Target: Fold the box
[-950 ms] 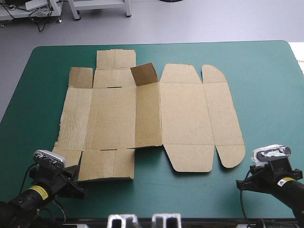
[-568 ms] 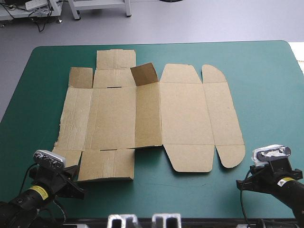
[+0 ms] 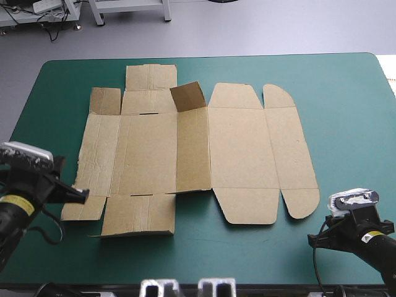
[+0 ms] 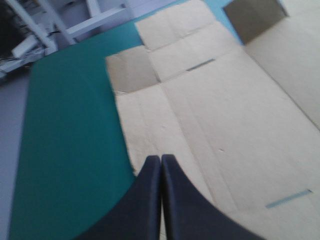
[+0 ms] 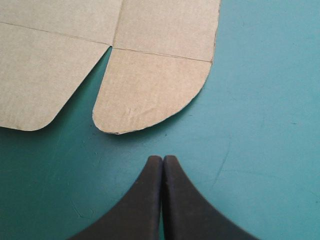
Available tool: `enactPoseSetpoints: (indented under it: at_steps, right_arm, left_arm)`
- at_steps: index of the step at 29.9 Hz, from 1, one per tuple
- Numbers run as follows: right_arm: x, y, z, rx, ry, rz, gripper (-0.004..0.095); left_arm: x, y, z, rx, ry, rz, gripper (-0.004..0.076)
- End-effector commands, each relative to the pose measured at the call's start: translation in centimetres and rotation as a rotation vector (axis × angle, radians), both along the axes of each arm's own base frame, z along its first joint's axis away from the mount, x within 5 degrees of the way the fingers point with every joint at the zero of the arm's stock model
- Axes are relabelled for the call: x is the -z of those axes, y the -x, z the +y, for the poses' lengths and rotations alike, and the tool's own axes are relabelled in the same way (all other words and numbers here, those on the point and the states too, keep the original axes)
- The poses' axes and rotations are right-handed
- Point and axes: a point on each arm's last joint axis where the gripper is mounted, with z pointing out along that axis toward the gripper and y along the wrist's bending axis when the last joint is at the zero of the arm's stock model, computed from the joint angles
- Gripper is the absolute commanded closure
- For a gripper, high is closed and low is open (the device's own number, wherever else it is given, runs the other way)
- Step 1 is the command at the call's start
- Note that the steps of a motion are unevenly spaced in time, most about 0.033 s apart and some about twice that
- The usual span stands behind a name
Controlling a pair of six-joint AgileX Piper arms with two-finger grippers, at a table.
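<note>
Both pairs of jaws are pressed together. The brown box [image 3: 192, 148] lies flat mid-bench [image 3: 346, 93] with one small flap raised. The left jaws sit over its near left corner, the right jaws just short of its near right rounded flap.

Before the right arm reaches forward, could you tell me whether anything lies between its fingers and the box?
Nothing visible does. The right gripper, fingers shut, points at the rounded near flap of the box, and only bare teal-green cover shows between them.
</note>
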Motion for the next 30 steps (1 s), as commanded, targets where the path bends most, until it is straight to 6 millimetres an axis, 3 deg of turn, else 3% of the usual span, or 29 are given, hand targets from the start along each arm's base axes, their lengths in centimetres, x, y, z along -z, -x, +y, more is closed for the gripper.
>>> enactPoseSetpoints:
  at_steps: [1,9,14,19,22,26,30]
  right_arm:
    - [-0.9,-0.4,0.0,0.001,-0.005,-0.06,0.0933]
    - [-0.9,-0.5,-0.1,-0.009,0.019,-0.071,0.0932]
    - [-1.0,-0.6,-0.1,-0.019,0.036,-0.088,0.0932]
    - [-1.1,-0.6,-0.1,-0.018,0.039,-0.098,0.0932]
    - [-1.1,-0.6,-0.1,-0.018,0.039,-0.098,0.0932]
    - [-1.1,-0.6,-0.1,-0.018,0.039,-0.098,0.0932]
    - [-1.1,-0.6,-0.1,-0.017,0.039,-0.099,0.0932]
  left_arm:
    - [-3.1,-3.5,0.1,-0.132,-0.057,-0.08,0.0734]
    - [-4.1,-12.2,0.1,-0.388,-0.234,0.142,0.0733]
    - [-3.3,-15.9,3.5,-0.47,-0.091,0.357,0.0734]
    - [-0.8,-17.1,9.1,-0.523,0.196,0.549,0.0734]
    - [0.6,-17.3,11.2,-0.497,0.381,0.615,0.0734]
    - [2.7,-17.6,13.5,-0.414,0.541,0.729,0.0734]
    - [4.3,-18.4,14.6,-0.347,0.62,0.743,0.0734]
